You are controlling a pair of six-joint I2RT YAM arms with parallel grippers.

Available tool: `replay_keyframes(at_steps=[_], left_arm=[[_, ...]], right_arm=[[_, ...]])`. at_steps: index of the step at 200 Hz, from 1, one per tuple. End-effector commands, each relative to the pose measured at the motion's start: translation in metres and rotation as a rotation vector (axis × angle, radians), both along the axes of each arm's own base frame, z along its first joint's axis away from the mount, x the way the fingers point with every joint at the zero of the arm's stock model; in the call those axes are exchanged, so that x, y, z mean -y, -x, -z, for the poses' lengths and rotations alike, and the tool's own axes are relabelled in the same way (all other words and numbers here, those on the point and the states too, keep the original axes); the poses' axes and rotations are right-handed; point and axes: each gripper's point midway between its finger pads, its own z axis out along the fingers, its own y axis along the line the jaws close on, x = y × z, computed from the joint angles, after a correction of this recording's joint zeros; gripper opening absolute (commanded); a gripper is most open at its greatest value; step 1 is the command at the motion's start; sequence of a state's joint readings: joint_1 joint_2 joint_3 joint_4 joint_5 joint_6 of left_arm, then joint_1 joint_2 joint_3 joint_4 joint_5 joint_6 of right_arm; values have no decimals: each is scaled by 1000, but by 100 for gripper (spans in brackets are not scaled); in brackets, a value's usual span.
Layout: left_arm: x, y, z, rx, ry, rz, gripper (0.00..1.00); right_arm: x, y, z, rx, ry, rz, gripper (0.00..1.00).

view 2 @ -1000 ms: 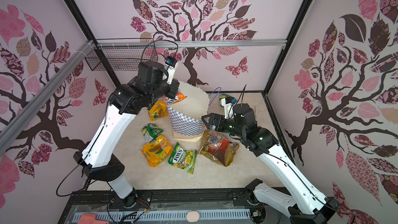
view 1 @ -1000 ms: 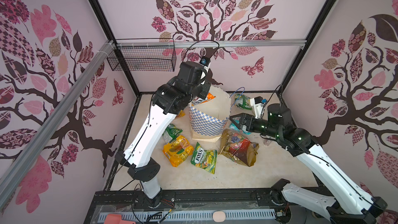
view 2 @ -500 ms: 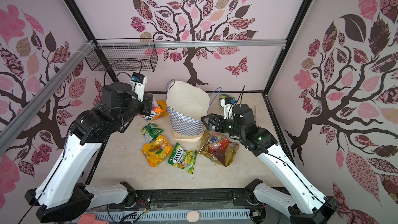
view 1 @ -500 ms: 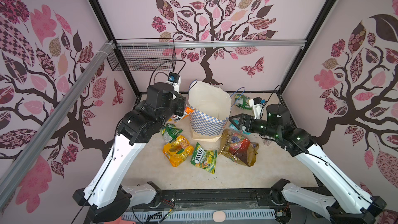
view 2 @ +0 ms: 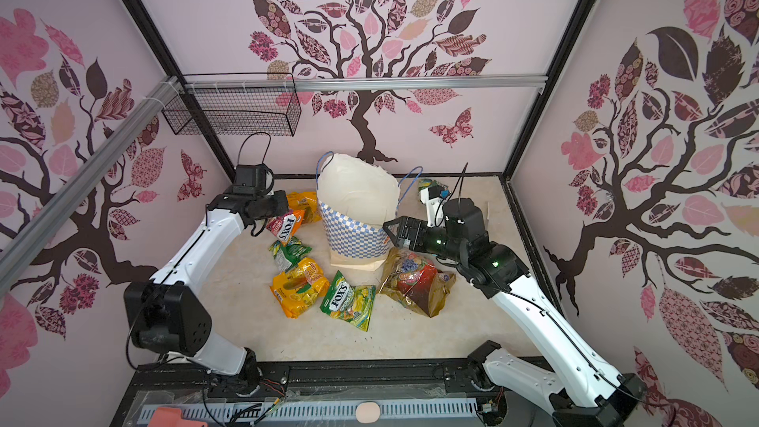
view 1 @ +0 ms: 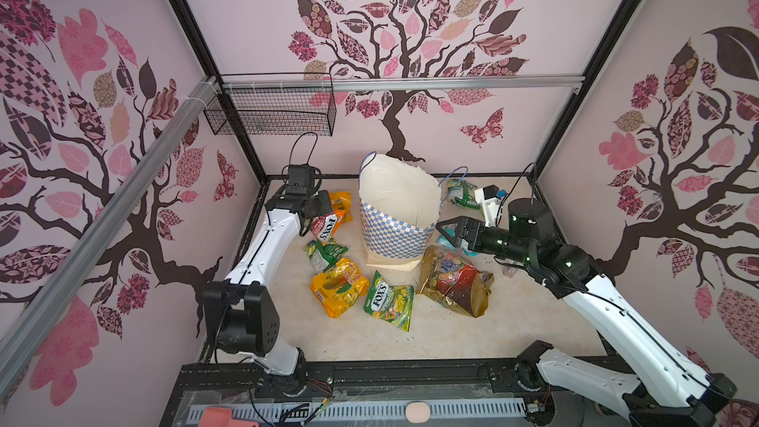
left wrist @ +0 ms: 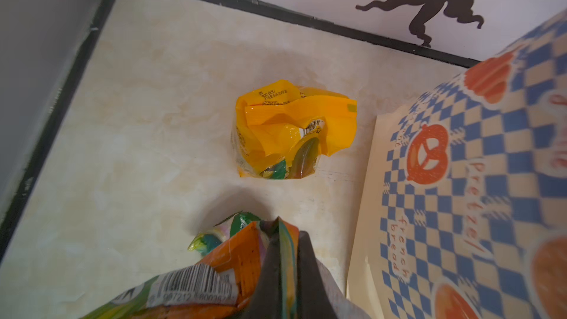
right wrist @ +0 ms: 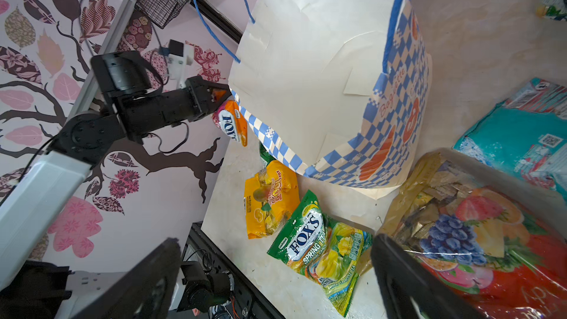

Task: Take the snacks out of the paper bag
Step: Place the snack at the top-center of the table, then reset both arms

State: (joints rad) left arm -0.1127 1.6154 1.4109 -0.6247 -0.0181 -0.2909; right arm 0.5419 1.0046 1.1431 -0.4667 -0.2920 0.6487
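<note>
1 pkt [right wrist: 231,124] clamped in L claw [right wrist: 218,95]

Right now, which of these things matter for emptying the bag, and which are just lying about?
Part of the job: paper bag; orange FOX'S packet pinched in the left gripper; loose on the table: yellow packet, green FOX'S packet, gold-and-red pack, teal packet.

Just there: hanging wire basket, aluminium rail.

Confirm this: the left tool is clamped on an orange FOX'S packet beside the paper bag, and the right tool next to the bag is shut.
Wrong on one point: the right tool is open, not shut; the right wrist view shows its fingers spread wide apart. The left tool is indeed clamped on the orange FOX'S packet beside the paper bag.
</note>
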Motion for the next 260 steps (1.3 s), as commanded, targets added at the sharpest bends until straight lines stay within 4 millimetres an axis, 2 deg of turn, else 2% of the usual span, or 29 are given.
replay_keyframes(at_steps=[1, 32, 61, 100, 126, 153, 180, 195, 215, 239, 260], left_arm=[[22, -28, -2, 87, 121, 31, 0], [30, -45, 24, 65, 166, 32, 0], [38, -53, 32, 38, 189, 58, 0], [40, -46, 17, 66, 201, 72, 32], [39, -35, -7, 107, 201, 74, 44], [36, -12, -42, 162, 187, 83, 56], [33, 24, -86, 280, 175, 86, 65], [32, 46, -101, 329, 150, 86, 71], [29, 76, -110, 367, 106, 80, 80], [18, 108, -103, 375, 74, 44, 98], [-1, 133, -89, 387, 29, -21, 99]], right_arm=[[1, 2, 0, 2, 2, 1, 100], [0, 1, 0, 0, 6, 0, 100], [1, 1, 0, 2, 10, 2, 100], [1, 1, 1, 4, 10, 1, 100], [3, 1, 4, 10, 14, 9, 100], [7, -1, 6, 28, 32, 27, 100], [16, -4, 3, 78, 50, 66, 100], [26, -7, -1, 117, 61, 111, 100], [43, -14, -4, 169, 91, 183, 100], [73, -25, 2, 203, 152, 292, 100], [111, -35, 13, 213, 203, 431, 100]])
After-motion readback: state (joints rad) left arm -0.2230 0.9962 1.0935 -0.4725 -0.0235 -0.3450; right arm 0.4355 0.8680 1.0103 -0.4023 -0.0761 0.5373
